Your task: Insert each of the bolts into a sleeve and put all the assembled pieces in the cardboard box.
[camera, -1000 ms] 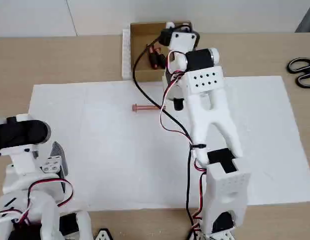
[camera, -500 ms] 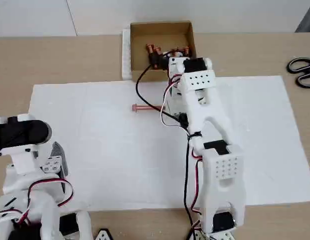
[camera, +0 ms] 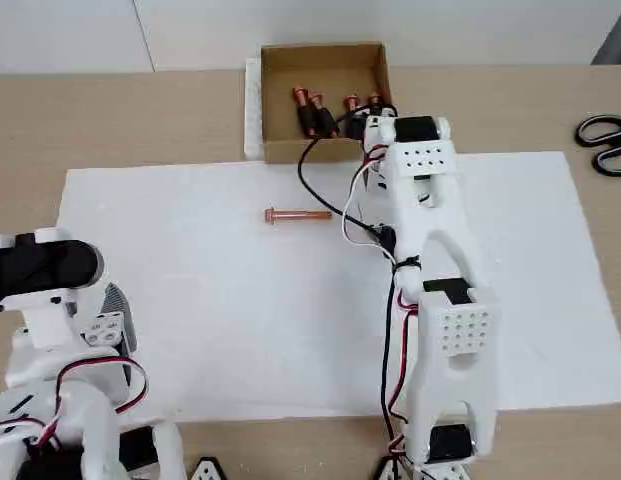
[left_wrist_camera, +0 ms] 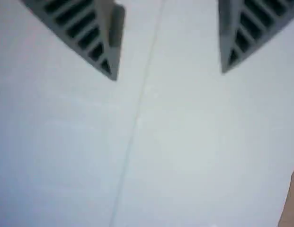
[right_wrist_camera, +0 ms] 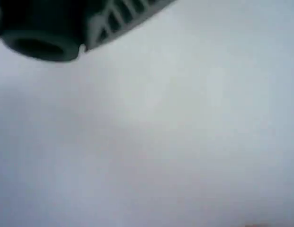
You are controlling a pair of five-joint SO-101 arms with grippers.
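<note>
The cardboard box [camera: 273, 150] stands at the back of the table and holds several copper bolts in black sleeves [camera: 312, 112]. One bare copper bolt [camera: 298, 215] lies on the white sheet in front of the box. My right gripper [camera: 376, 130] hangs just in front of the box's front right corner, above the sheet. A dark round piece [right_wrist_camera: 39, 43], apparently a sleeve, shows close beside it; I cannot tell whether it is held. My left gripper [left_wrist_camera: 165, 66] is open over bare sheet near the front left [camera: 108, 312].
The white sheet [camera: 210, 300] covers the middle of the wooden table. Black scissors [camera: 604, 140] lie at the far right edge. A white foam strip [camera: 253, 105] runs along the box's left side. The right arm's cables [camera: 330, 190] hang near the loose bolt.
The right arm has pulled back from over the box toward the front, uncovering the assembled pieces inside. The loose bolt and the left arm have not moved.
</note>
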